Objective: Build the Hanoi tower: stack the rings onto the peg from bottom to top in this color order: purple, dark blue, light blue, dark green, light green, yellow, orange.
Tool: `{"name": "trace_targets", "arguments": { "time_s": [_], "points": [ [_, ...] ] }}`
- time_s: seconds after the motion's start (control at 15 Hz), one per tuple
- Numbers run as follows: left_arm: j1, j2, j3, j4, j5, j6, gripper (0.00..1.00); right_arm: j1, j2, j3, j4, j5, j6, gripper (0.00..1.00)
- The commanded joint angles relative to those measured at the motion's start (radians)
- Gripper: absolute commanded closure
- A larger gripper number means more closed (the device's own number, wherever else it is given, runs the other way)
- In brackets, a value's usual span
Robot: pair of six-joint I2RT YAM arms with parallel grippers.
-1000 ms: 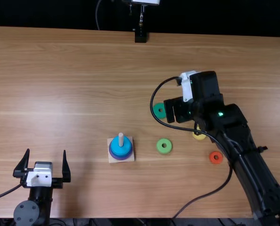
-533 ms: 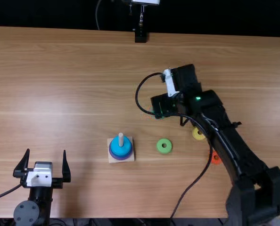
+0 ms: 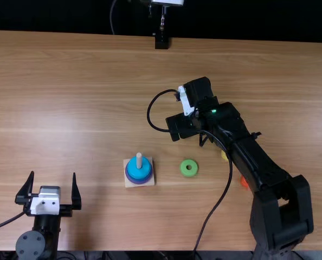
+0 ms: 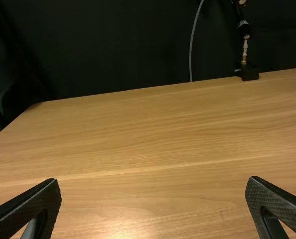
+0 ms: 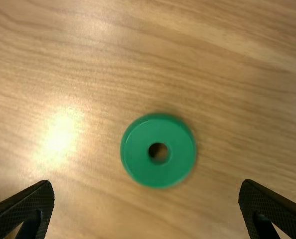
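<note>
Step in hand (judged): pick up dark green, the next ring for the stack.

Right end effector (image 5: 147, 182): fingers spread wide, nothing pinched. The dark green ring (image 5: 158, 173) lies flat on the worktop (image 5: 247, 124), below the end effector and close to its midline, a little ahead of the fingertips, untouched.

Peg (image 3: 139, 161): toward the left-arm side of the right end effector and nearer the arms' edge. The light blue ring (image 3: 132, 169) is around it, with purple at the bottom; the dark blue layer cannot be made out. The light green ring (image 3: 188, 174) lies on the arms' side of the end effector.

Left end effector (image 3: 53, 174): fingers apart, empty, well clear of the peg.

Method: bring the midline over the hole, keep the palm square to the worktop, then lower until the pads straddle the rim. Close evenly; one finger landing first would probably push the ring or tip it. Grip low enough to hold, without scraping the wood. Lift level, clear the peg top, align hole to peg, release only once it is threaded.
</note>
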Motion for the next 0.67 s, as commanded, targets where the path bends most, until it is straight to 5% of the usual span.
{"name": "trace_targets", "arguments": {
  "time_s": [0.0,0.6],
  "points": [
    [-0.001,-0.011,-0.022,-0.005,-0.001,0.004,0.0,-0.002,0.036,0.025,0.001,0.002,0.007,0.0],
    [-0.001,-0.011,-0.022,-0.005,-0.001,0.004,0.0,-0.008,0.145,0.101,0.001,0.004,0.013,0.0]
  ]
}}
